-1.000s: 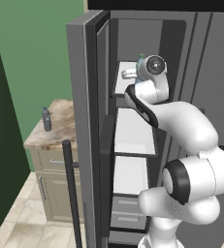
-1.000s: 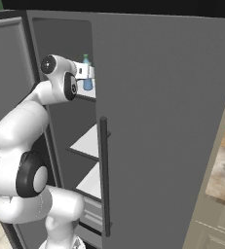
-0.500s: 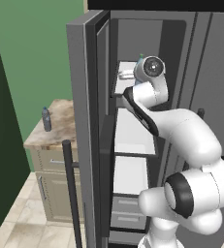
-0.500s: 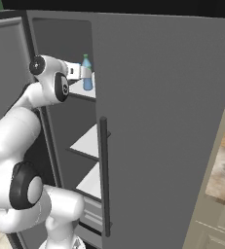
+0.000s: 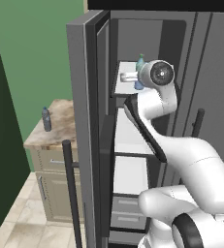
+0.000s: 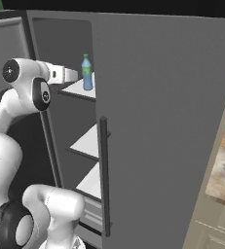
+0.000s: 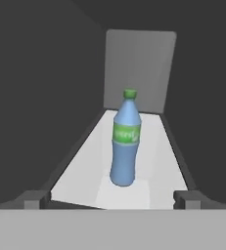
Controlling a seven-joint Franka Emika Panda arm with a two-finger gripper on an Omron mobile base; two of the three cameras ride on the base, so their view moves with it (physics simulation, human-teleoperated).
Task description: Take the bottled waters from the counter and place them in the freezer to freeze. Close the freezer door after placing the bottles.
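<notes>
My fingers (image 7: 112,199) are spread wide, empty. The green-capped bottle (image 7: 124,139) stands on the freezer's top shelf (image 7: 153,146). The dark bottle (image 5: 46,119) waits at the tabletop's (image 5: 60,127) left edge; the freezer door (image 5: 84,131) is open.

The arm now reaches less deep into the freezer (image 5: 133,48) than a second ago — its wrist has drawn back from the top shelf (image 6: 80,87) toward the open side. The gripper (image 7: 112,197) has come off the light blue bottle (image 7: 124,141), which it was close around earlier; its jaws now stand wide, clear of the bottle on both sides (the bottle upright on the shelf, alone). The elbow has also sunk — the upper arm sits lower.
</notes>
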